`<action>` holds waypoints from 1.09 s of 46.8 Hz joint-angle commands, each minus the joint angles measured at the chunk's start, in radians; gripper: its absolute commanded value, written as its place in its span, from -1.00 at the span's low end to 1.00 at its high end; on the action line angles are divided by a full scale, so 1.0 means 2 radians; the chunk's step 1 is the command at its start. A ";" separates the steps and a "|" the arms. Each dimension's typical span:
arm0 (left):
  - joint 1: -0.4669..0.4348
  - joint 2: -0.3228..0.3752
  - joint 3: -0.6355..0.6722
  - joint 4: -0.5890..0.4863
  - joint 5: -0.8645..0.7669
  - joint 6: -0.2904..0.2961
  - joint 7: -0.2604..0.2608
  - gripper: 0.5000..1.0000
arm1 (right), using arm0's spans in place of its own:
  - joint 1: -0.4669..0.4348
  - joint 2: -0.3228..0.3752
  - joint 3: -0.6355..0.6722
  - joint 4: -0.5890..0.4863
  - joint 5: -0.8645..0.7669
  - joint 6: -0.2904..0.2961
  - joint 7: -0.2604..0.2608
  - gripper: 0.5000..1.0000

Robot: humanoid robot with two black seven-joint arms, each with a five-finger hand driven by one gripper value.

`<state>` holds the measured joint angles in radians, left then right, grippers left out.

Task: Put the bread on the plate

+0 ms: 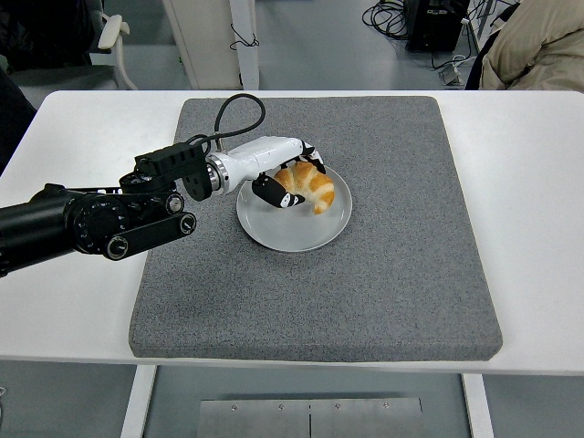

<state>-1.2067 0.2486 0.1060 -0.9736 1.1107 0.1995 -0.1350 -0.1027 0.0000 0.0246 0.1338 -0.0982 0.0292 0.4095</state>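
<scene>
Left hand (290,185), fingers clasped round bread (310,187), low over plate's (292,230) far rim, mid-mat (411,274). Risk: letting go this near the rim could tip bread off onto mat.

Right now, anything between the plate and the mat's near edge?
No. In the head view that stretch is bare grey mat from the plate down to its near edge. The bread, held by the left hand, sits over the plate's far half.
</scene>
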 commanded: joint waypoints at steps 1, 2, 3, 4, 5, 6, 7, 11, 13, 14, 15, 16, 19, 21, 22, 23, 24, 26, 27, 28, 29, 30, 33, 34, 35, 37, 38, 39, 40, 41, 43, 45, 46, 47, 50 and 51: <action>0.003 0.000 0.000 0.005 0.000 0.000 0.000 -1.00 | 0.001 0.000 0.000 0.000 0.000 0.000 0.000 1.00; 0.003 0.000 0.000 0.007 0.000 0.000 -0.001 -1.00 | 0.000 0.000 0.001 0.000 0.000 0.000 0.000 1.00; 0.003 0.000 0.000 0.009 0.000 0.001 -0.001 -1.00 | 0.000 0.000 0.000 0.000 0.000 0.000 0.000 1.00; 0.004 0.000 0.000 0.010 0.000 0.001 -0.001 -1.00 | 0.000 0.000 0.001 0.000 0.000 0.000 0.000 1.00; 0.005 0.000 0.000 0.011 0.000 0.001 -0.002 -1.00 | 0.000 0.000 0.000 0.000 0.000 0.000 0.000 1.00; 0.006 0.000 0.000 0.013 0.000 0.002 -0.002 -1.00 | 0.000 0.000 0.000 0.000 0.000 0.000 0.000 1.00; 0.006 0.000 0.000 0.014 0.000 0.002 -0.002 -1.00 | 0.000 0.000 0.001 0.000 0.000 0.000 0.000 1.00; 0.007 0.000 0.000 0.017 0.000 0.003 -0.002 -1.00 | 0.000 0.000 0.000 0.000 0.000 0.000 0.000 1.00; 0.008 -0.001 0.000 0.020 0.000 0.003 -0.003 -1.00 | 0.000 0.000 0.000 0.000 0.000 0.000 0.000 1.00; 0.008 -0.001 0.000 0.020 0.000 0.003 -0.002 -1.00 | 0.000 0.000 0.001 0.000 0.000 0.000 0.000 1.00; 0.008 -0.001 0.000 0.021 0.000 0.002 -0.003 -1.00 | 0.000 0.000 0.001 0.000 0.000 0.000 0.000 1.00; 0.008 -0.001 0.000 0.022 0.000 0.003 -0.003 -1.00 | 0.000 0.000 0.000 0.000 0.000 0.000 0.000 1.00; 0.009 -0.004 0.000 0.023 0.000 0.003 -0.003 -1.00 | 0.001 0.000 0.000 0.000 0.000 0.000 0.000 1.00; 0.011 -0.004 0.000 0.023 0.000 0.003 -0.003 -1.00 | 0.000 0.000 0.001 0.000 0.000 0.000 0.000 1.00; 0.012 -0.004 0.000 0.023 0.000 0.003 -0.003 -1.00 | 0.000 0.000 0.000 0.000 0.000 0.000 0.000 1.00; 0.013 -0.004 0.000 0.023 0.000 0.003 -0.003 -1.00 | 0.000 0.000 0.000 0.000 0.000 0.000 0.000 1.00; 0.014 -0.005 0.000 0.023 0.000 0.003 -0.003 -1.00 | 0.000 0.000 0.000 0.000 0.000 0.000 0.000 1.00; 0.017 -0.004 0.000 0.023 0.000 0.003 -0.003 -1.00 | 0.000 0.000 0.000 0.000 0.000 0.000 0.000 1.00; 0.018 -0.004 0.000 0.023 0.000 0.003 -0.003 -1.00 | 0.000 0.000 0.000 0.000 0.000 0.000 0.000 1.00; 0.020 -0.004 0.000 0.023 0.000 0.003 -0.003 -1.00 | 0.000 0.000 0.000 0.000 0.000 0.000 0.000 1.00; 0.020 -0.005 0.000 0.023 0.000 0.003 -0.003 -1.00 | 0.000 0.000 0.000 0.001 0.000 0.000 0.000 1.00; 0.020 -0.005 0.000 0.023 0.000 0.003 -0.003 -1.00 | 0.000 0.000 0.001 0.000 0.000 0.000 0.000 1.00; 0.023 -0.005 0.000 0.024 0.000 0.003 -0.003 -1.00 | 0.000 0.000 0.000 0.000 0.000 0.000 0.000 1.00; 0.024 -0.005 0.000 0.023 0.000 0.003 -0.003 -1.00 | 0.000 0.000 0.001 0.000 0.000 0.000 0.000 1.00; 0.024 -0.005 0.000 0.023 0.000 0.003 -0.004 -1.00 | 0.000 0.000 0.000 0.000 0.000 0.000 0.000 1.00; 0.024 -0.005 0.000 0.023 0.000 0.003 -0.004 -1.00 | 0.000 0.000 0.000 0.000 0.000 0.000 0.000 1.00; 0.025 -0.005 0.000 0.023 0.000 0.003 -0.004 -1.00 | 0.000 0.000 0.000 0.000 0.000 0.000 0.000 1.00; 0.025 -0.005 0.000 0.024 0.000 0.003 -0.004 -1.00 | 0.000 0.000 0.000 0.000 0.000 0.000 0.000 1.00; 0.025 -0.005 0.000 0.023 0.000 0.003 -0.004 -1.00 | 0.000 0.000 0.000 0.000 0.000 0.000 0.000 1.00; 0.025 -0.005 0.000 0.023 0.000 0.003 -0.004 -0.97 | 0.000 0.000 0.001 0.000 0.000 0.000 0.000 1.00; 0.025 -0.005 -0.001 0.024 -0.002 0.002 -0.004 -0.80 | 0.000 0.000 0.001 0.000 0.000 0.000 0.000 1.00; 0.024 -0.005 -0.001 0.024 -0.003 0.002 -0.004 -0.63 | 0.000 0.000 0.001 0.000 0.000 0.000 0.000 1.00; 0.024 -0.005 -0.001 0.024 -0.005 0.002 -0.004 -0.51 | 0.000 0.000 0.000 0.001 0.000 0.000 0.000 1.00; 0.024 -0.005 -0.002 0.023 -0.006 0.002 -0.004 -0.34 | 0.000 0.000 0.000 0.001 0.000 0.000 0.000 1.00; 0.025 -0.005 -0.002 0.023 -0.011 0.002 -0.005 0.38 | 0.000 0.000 0.000 0.000 0.000 0.000 0.000 1.00; 0.025 -0.006 -0.002 0.023 -0.011 0.002 -0.005 0.58 | 0.000 0.000 0.000 0.000 0.000 0.000 0.000 1.00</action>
<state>-1.1568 0.2393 0.1032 -0.9274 1.0942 0.2043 -0.1428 -0.1028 0.0000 0.0250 0.1338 -0.0982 0.0291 0.4096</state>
